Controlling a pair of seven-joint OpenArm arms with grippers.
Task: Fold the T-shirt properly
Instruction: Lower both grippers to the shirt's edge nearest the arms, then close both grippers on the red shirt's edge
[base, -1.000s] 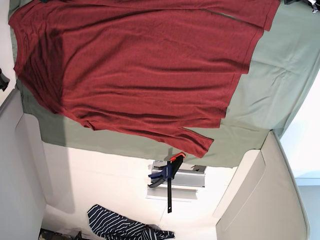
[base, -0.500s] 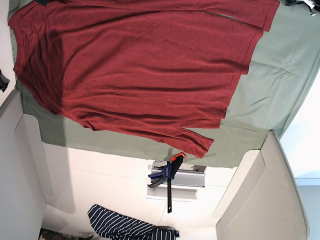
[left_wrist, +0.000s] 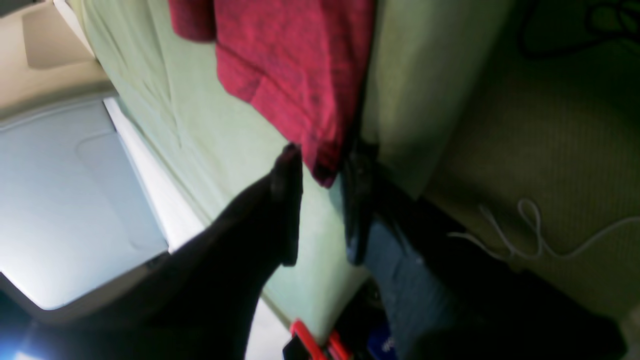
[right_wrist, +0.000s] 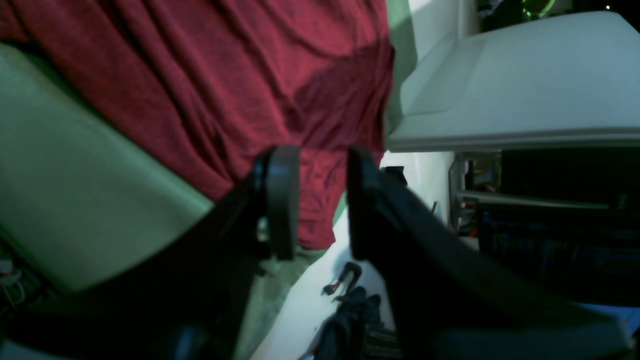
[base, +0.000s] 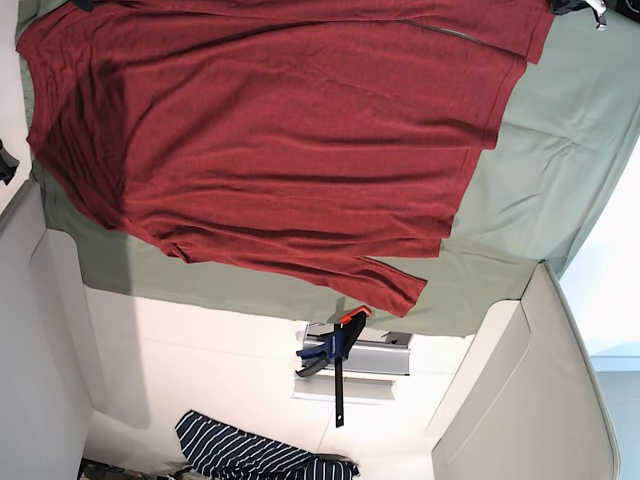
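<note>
Two black grippers are shown, each with its jaws parted and nothing clamped between them.

From above, a dark red jersey T-shirt is seen spread flat over a sage-green cloth by which the table is covered. The garment's upper part is cut off by the top edge of the view. One long sleeve is laid along its lower side, with the cuff pointed to the right. Below the cloth's lower edge, a blue and orange bar clamp is seen on a white surface. A navy and white striped garment is lying further down, well apart from the T-shirt.

In the left wrist view, the left gripper is held at the edge of the covered table. A hemmed corner of the T-shirt is hung down between the two separated fingertips. Whether the fabric is touched by either finger cannot be told, since the picture is blurred.

In the right wrist view, the right gripper is likewise held wide. The T-shirt is draped over the green cloth and past its edge. Red fabric is seen through the gap between the fingers, and it is not pinched by them.
</note>
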